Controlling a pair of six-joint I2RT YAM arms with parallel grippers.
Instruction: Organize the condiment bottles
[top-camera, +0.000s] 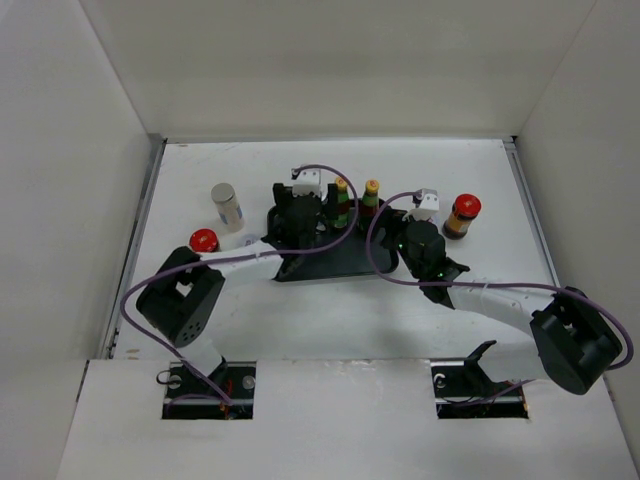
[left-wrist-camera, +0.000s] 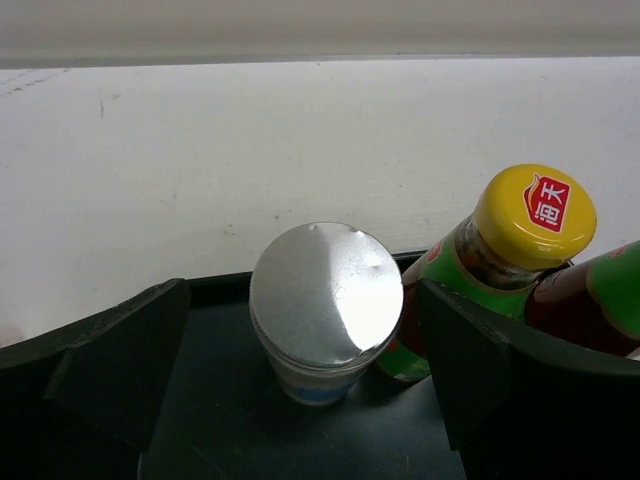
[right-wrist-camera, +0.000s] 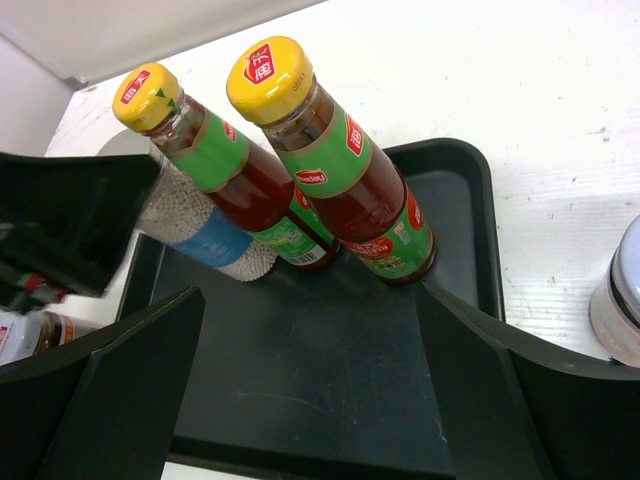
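Observation:
A white silver-lidded shaker (left-wrist-camera: 325, 300) stands in the black tray (left-wrist-camera: 230, 400), between the fingers of my left gripper (left-wrist-camera: 303, 340), which is open around it with a gap on both sides. Two yellow-capped sauce bottles (right-wrist-camera: 230, 170) (right-wrist-camera: 340, 165) stand side by side at the tray's far end, next to the shaker (right-wrist-camera: 195, 235). My right gripper (right-wrist-camera: 312, 330) is open and empty over the tray floor (right-wrist-camera: 330, 380). In the top view the left gripper (top-camera: 298, 215) hides that shaker, and the right gripper (top-camera: 412, 228) is at the tray's right end.
Outside the tray, a second white shaker (top-camera: 227, 205) and a red-capped jar (top-camera: 204, 240) stand at the left, another red-capped jar (top-camera: 462, 215) at the right. A silver-lidded jar (right-wrist-camera: 620, 290) stands on the table just right of the tray. White walls enclose the table.

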